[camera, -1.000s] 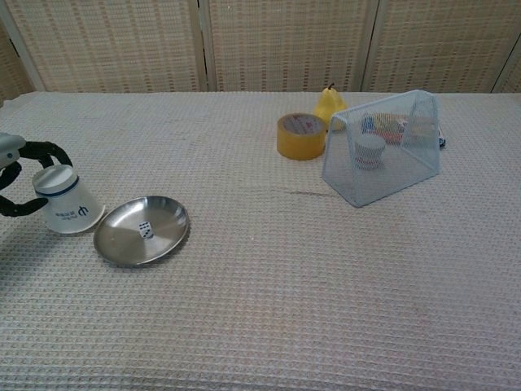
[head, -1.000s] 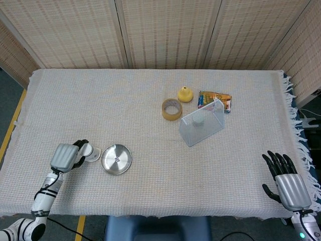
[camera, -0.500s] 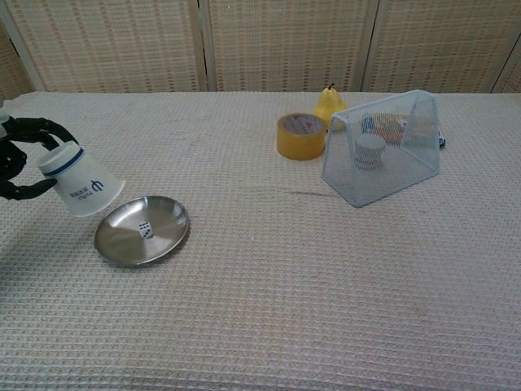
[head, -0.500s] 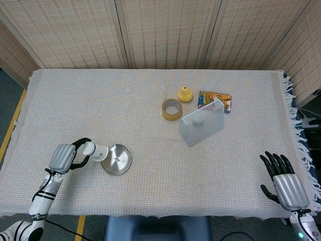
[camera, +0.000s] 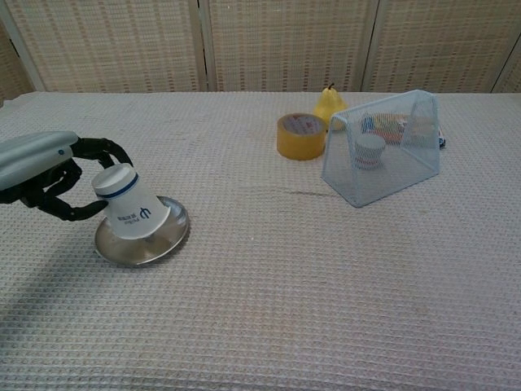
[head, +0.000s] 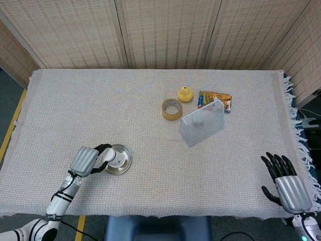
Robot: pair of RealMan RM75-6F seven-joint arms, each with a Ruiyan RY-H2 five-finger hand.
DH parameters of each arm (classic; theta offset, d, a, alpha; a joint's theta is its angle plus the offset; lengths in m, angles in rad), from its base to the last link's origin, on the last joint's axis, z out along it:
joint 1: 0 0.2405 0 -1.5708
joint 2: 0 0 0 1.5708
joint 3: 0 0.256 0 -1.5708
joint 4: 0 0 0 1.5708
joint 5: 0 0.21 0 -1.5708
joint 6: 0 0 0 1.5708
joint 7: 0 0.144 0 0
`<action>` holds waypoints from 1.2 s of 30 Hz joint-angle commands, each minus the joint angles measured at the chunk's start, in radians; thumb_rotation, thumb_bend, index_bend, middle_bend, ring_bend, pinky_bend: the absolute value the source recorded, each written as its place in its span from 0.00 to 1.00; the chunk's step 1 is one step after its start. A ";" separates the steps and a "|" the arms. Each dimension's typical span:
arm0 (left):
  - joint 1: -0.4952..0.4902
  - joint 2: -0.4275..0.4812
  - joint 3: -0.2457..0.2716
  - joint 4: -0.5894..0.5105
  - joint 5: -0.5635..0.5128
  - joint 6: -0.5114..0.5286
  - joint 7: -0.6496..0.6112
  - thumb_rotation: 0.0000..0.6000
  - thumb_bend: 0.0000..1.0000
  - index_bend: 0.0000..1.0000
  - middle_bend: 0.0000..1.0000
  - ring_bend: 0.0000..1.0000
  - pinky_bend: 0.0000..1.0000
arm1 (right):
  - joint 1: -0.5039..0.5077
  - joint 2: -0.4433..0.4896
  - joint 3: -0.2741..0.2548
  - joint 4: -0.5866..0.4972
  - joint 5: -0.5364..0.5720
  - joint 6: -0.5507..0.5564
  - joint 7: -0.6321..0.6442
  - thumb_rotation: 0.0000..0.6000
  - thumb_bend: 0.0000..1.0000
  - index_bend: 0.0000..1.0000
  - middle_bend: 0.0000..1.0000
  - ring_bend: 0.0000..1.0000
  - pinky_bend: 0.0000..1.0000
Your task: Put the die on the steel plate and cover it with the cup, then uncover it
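My left hand (camera: 49,175) (head: 88,160) grips a white paper cup (camera: 128,204) (head: 113,156) with a blue band, held upside down and slightly tilted over the steel plate (camera: 167,238) (head: 123,163). The cup's rim is down on or just above the plate's middle. The die is hidden under the cup in both views. My right hand (head: 286,183) rests open at the table's near right edge, fingers spread, far from the plate; the chest view does not show it.
A roll of brown tape (camera: 301,135), a yellow pear (camera: 328,104) and a wire mesh basket (camera: 383,151) lying over a small white cup (camera: 369,151) stand at the back right. A colourful packet (head: 214,98) lies behind the basket.
My left hand lifted the cup from beside the plate, carried it right and brought it down over the die. The die was visible on the plate before and is now covered.
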 commanded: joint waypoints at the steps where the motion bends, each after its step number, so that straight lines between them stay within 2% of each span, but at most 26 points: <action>1: -0.003 -0.033 0.007 0.029 -0.008 0.009 0.057 1.00 0.45 0.47 0.57 0.82 0.99 | 0.000 0.000 0.000 0.001 0.000 -0.001 0.000 1.00 0.20 0.00 0.00 0.00 0.00; 10: -0.013 -0.068 0.014 0.070 -0.012 -0.005 0.096 1.00 0.45 0.47 0.57 0.82 0.99 | 0.001 -0.002 0.001 0.000 0.003 -0.005 -0.005 1.00 0.20 0.00 0.00 0.00 0.00; 22: -0.006 -0.114 -0.004 0.163 -0.021 0.053 0.229 1.00 0.45 0.48 0.59 0.83 1.00 | 0.001 -0.001 0.002 -0.001 0.005 -0.008 -0.005 1.00 0.20 0.00 0.00 0.00 0.00; 27: -0.002 -0.103 0.001 0.133 -0.016 0.056 0.210 1.00 0.46 0.49 0.60 0.83 1.00 | 0.000 0.000 0.001 -0.002 0.003 -0.005 -0.005 1.00 0.20 0.00 0.00 0.00 0.00; 32: -0.005 -0.034 0.019 0.004 -0.040 -0.032 0.080 1.00 0.46 0.49 0.60 0.83 1.00 | 0.000 -0.001 0.001 -0.001 0.004 -0.008 -0.006 1.00 0.20 0.00 0.00 0.00 0.00; 36: -0.012 -0.003 0.021 -0.034 -0.021 -0.038 0.045 1.00 0.46 0.49 0.60 0.84 1.00 | 0.001 -0.002 0.001 -0.001 0.004 -0.010 -0.007 1.00 0.20 0.00 0.00 0.00 0.00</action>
